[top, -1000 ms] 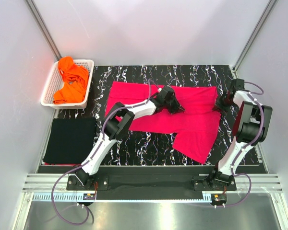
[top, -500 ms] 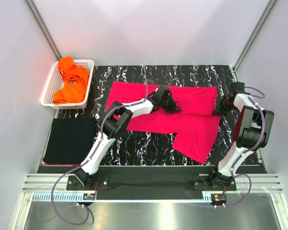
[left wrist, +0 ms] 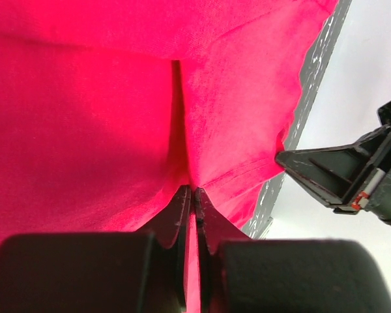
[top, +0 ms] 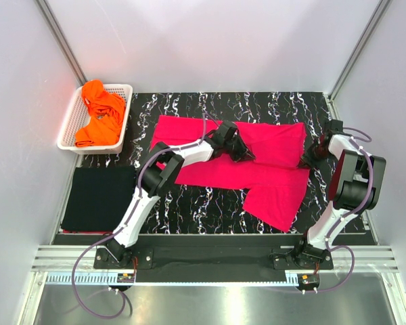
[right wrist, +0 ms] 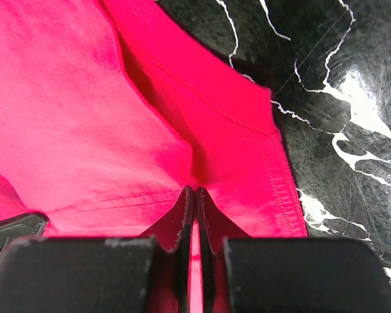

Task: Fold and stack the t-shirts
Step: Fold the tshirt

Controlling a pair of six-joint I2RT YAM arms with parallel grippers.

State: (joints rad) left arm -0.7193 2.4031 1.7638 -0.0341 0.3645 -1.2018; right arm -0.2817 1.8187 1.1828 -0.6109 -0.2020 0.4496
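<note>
Two arms reach over the desk in the top view. The pink t-shirt point(top: 271, 172) lies spread across the black veined mat point(top: 210, 203), one part of it hanging toward the near edge. The left claw point(top: 247, 157) sits on the middle of the shirt. The right claw point(top: 304, 161) sits at the shirt's right edge. At the far left a white basket point(top: 69, 125) holds crumpled orange t-shirts point(top: 100, 115). A black t-shirt point(top: 98, 198) lies folded flat near the left arm, just beside the mat.

From the left wrist, the left claw point(left wrist: 193, 192) is clenched, its tips pressed together on a raised ridge of the pink t-shirt point(left wrist: 85, 117), with a sliver of pink cloth between them. The right claw point(left wrist: 326, 176) shows at the right, at the shirt's edge.

From the right wrist, the right claw point(right wrist: 195, 192) is likewise clenched on a pinched fold of the pink t-shirt point(right wrist: 65, 111), near its stitched hem. The mat point(right wrist: 339, 130) shows bare to the right of the cloth.
</note>
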